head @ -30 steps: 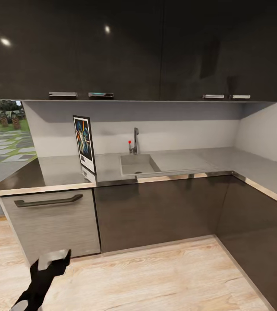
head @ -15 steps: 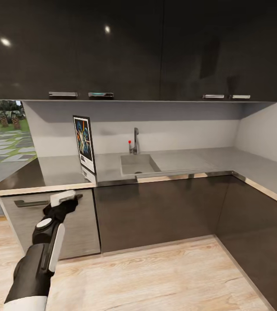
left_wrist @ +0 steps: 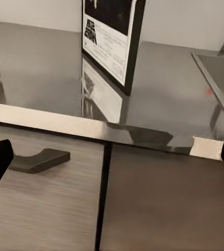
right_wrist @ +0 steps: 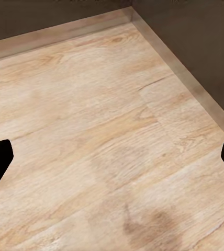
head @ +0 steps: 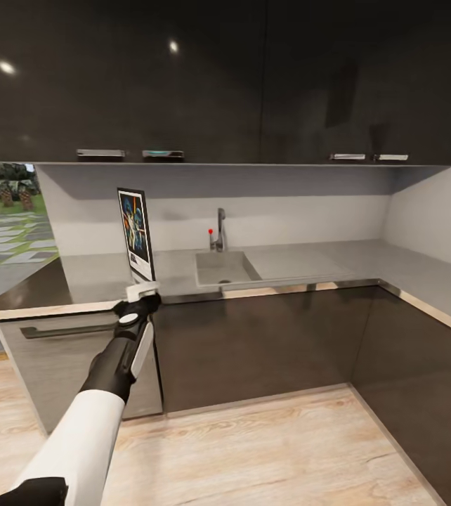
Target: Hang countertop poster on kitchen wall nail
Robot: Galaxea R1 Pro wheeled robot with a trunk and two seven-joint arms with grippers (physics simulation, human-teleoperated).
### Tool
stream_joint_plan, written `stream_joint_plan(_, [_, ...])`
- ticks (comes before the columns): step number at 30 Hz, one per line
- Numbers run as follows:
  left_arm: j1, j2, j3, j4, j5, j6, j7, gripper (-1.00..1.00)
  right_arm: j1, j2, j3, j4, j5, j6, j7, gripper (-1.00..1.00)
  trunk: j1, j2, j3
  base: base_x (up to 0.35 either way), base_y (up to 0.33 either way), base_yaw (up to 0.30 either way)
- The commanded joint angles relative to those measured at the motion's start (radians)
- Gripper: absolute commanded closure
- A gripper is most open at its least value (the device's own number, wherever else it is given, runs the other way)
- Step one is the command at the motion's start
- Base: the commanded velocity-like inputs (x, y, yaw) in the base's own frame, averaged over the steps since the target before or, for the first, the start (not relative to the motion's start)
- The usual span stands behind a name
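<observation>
The poster (head: 135,232) stands upright near the counter (head: 92,277) front edge, left of the sink (head: 224,267). The left end effector (head: 142,291) hovers at that edge just below the poster, fingers spread wide, holding nothing. Its wrist view catches the poster's reflection; the right end effector (right_wrist: 112,157), open too, faces bare wooden floor (right_wrist: 101,141).

Glossy black wall cabinets (head: 183,77), white backsplash (head: 289,218), pale wood floor (head: 253,450).

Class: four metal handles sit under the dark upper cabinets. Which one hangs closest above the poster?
The second handle from the left: it sits almost directly above the poster, while the other three lie farther to either side.
</observation>
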Motion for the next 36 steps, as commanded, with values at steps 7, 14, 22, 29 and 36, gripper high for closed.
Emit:
stream_joint_plan(7, [-0.002, -0.001, 0.002, -0.005, -0.001, -0.001, 0.003, -1.0, -0.001, 0.0, -0.002, 0.001, 0.001, -0.003, 0.0, -1.0, 0.0, -0.001, -0.001, 0.216, -0.133, 0.0])
stream_joint_plan(14, [-0.002, -0.001, 0.006, -0.007, -0.001, -0.002, 0.004, -1.0, -0.001, 0.0, -0.002, 0.002, 0.001, -0.003, 0.0, -1.0, 0.0, -0.001, -0.001, 0.117, -0.056, 0.0])
stream_joint_plan(22, [-0.002, 0.0, 0.007, -0.009, -0.001, -0.002, 0.004, -1.0, -0.001, 0.0, -0.002, 0.003, 0.001, -0.003, 0.0, -1.0, 0.0, -0.001, -0.001, 0.285, -0.09, 0.0])
stream_joint_plan(29, [-0.002, 0.0, 0.009, -0.009, -0.001, -0.002, 0.004, -1.0, -0.001, 0.001, -0.002, 0.003, 0.001, -0.003, 0.0, -1.0, 0.0, -0.001, -0.001, 0.3, -0.008, 0.0])
stream_joint_plan(36, [-0.002, 0.001, 0.01, -0.009, -0.001, -0.002, 0.004, -1.0, -0.001, 0.001, -0.002, 0.003, 0.001, -0.003, 0.0, -1.0, 0.0, -0.001, -0.001, 0.058, 0.005, 0.087])
